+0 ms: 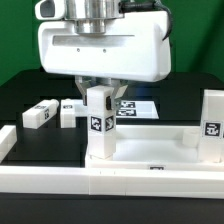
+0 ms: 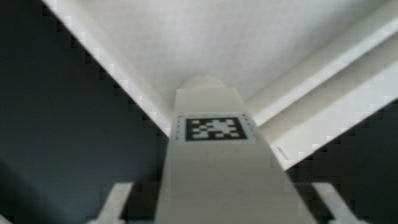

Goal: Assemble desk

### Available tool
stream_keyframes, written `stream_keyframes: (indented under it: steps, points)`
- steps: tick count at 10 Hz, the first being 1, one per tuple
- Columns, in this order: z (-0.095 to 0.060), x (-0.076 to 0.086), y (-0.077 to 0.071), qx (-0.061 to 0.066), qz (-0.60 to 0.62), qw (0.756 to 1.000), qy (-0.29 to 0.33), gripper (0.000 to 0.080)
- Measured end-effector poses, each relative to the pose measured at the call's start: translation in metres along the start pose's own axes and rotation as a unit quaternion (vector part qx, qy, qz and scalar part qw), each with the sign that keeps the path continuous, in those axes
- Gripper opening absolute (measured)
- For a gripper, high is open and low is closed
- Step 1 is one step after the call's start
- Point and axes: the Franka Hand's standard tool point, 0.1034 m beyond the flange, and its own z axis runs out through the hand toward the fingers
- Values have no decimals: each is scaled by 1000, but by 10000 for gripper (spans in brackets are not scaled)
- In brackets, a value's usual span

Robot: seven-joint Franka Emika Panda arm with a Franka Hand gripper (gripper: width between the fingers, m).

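My gripper (image 1: pixel 98 88) is shut on the top of a white square leg (image 1: pixel 98 125) and holds it upright. The leg's foot rests at the corner of the white tray-like tabletop (image 1: pixel 160 150) on the exterior view's left. A second leg (image 1: pixel 212 125) stands upright at the tabletop's corner on the exterior view's right. Two more legs (image 1: pixel 38 113) (image 1: pixel 70 110) lie loose on the black table behind. In the wrist view the held leg (image 2: pixel 217 160) with its tag runs down between my fingers (image 2: pixel 119 202) toward the tabletop (image 2: pixel 267 40).
A long white border rail (image 1: pixel 60 180) runs along the front and turns back on the exterior view's left. The marker board (image 1: pixel 137 107) lies flat behind the held leg.
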Motion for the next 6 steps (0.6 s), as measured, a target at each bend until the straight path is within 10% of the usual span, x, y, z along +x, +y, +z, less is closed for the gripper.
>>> stream_keyframes:
  steps: [6]
  points:
    - [0,-1,1,6,208,978,-13,311]
